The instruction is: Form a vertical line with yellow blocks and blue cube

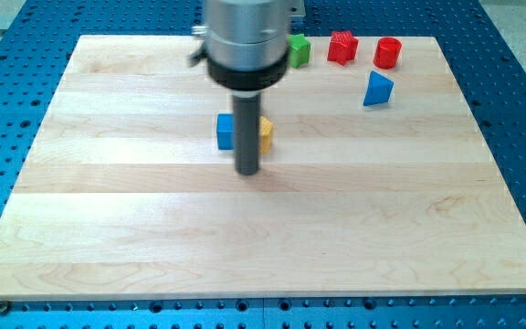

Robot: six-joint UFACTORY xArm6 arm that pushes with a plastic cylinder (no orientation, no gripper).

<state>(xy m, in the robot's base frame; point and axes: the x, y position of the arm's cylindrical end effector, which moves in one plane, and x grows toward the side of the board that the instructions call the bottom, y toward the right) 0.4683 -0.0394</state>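
Note:
A blue cube (pixel 225 132) lies on the wooden board (pixel 263 228) a little above the board's middle. A yellow block (pixel 266 132) lies just to its right, mostly hidden behind my rod, so its shape is unclear. My tip (pixel 247 172) rests on the board just below the gap between these two blocks. I cannot tell whether the rod touches either block. No other yellow block shows.
A green block (pixel 299 49), a red star-like block (pixel 341 47) and a red cylinder (pixel 387 52) line the board's top edge at the view's right. A blue triangular block (pixel 378 89) sits below the red cylinder. The arm's body (pixel 245 37) hides part of the top edge.

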